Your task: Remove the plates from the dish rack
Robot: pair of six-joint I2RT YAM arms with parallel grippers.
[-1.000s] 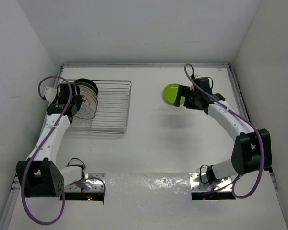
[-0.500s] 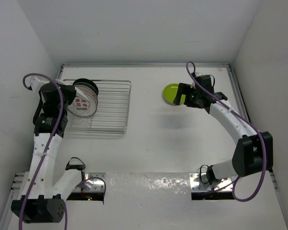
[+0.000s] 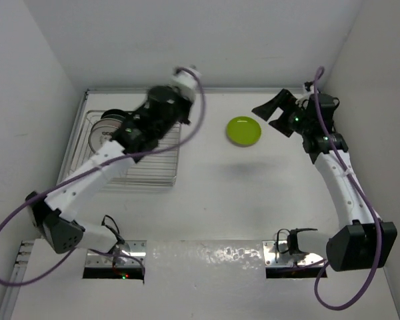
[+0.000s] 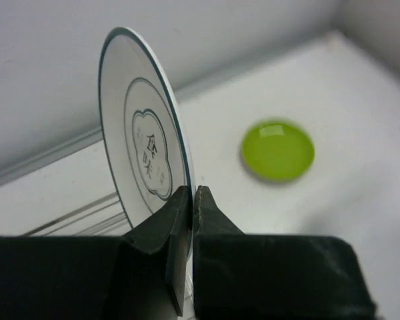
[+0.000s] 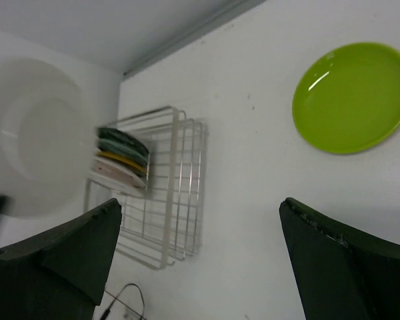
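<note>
Left gripper point(image 4: 191, 193) was clamped tight on the lower rim of a white plate point(image 4: 143, 157) with dark rings and a printed centre. The plate stood on edge, clear of the table point(image 3: 220, 200). Overhead, the left arm reached across the far right corner of the dish rack point(image 3: 153, 160); that part was blurred. Remaining plates point(image 5: 122, 159) stood upright, packed together at the rack's left end. A lime green plate point(image 3: 243, 131) lay flat on the table, to the right of the rack and well apart from it. Right gripper point(image 5: 201, 203) hung above the table just right of the green plate, jaws spread wide, holding nothing.
</note>
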